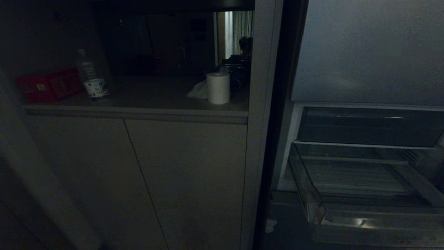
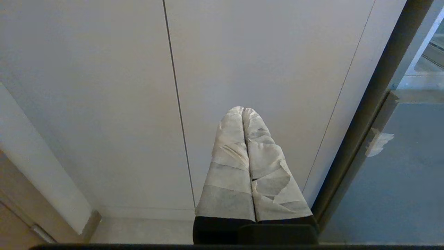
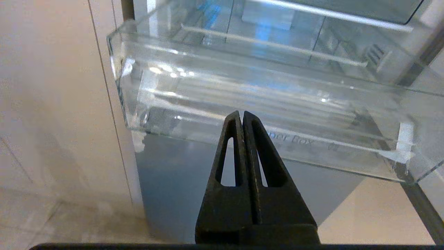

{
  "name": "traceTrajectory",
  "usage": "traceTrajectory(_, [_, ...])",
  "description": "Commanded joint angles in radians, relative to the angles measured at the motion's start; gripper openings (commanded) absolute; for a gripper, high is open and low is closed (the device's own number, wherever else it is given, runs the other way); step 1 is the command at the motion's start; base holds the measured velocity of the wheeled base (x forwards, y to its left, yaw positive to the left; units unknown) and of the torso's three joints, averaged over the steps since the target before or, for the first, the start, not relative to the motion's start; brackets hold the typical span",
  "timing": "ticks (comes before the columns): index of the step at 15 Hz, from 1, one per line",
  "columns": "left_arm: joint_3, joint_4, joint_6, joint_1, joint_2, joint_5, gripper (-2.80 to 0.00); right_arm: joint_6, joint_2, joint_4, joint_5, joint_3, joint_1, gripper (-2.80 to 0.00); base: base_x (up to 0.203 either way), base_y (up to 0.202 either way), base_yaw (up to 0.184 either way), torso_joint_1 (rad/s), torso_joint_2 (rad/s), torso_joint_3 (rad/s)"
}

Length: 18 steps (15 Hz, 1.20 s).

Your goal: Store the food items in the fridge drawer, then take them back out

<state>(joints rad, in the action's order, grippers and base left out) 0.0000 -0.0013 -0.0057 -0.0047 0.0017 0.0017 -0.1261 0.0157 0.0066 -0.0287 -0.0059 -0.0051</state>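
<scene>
fridge drawer [image 3: 263, 86]: clear plastic, pulled out | right gripper [image 3: 242, 114] fingers together | left gripper [image 2: 243, 110] fingers together

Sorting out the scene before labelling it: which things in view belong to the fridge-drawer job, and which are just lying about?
Belongs to the job:
- wide clear-plastic pull-out fridge drawer, open; no food visible in it
- right hand, shut, before the drawer

Lying about:
- clear plastic water bottle
- white paper roll
- flat red box
</scene>
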Motion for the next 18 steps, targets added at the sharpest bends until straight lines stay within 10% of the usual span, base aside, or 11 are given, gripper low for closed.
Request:
traceTrajectory(1, [0.000, 0.000, 0.000, 0.000, 0.000, 0.000, -2.80, 0.002, -0.016, 0.004, 0.001, 0.004, 0.001, -2.80, 0.000, 0.000, 0.000, 0.000, 0.00, 0.000])
traceTrajectory(18, [0.000, 0.000, 0.000, 0.000, 0.000, 0.000, -2.80, 0.046, -0.016, 0.003, 0.012, 0.006, 0.001, -2.80, 0.001, 0.006, -0.125, 0.001, 0.00, 0.001])
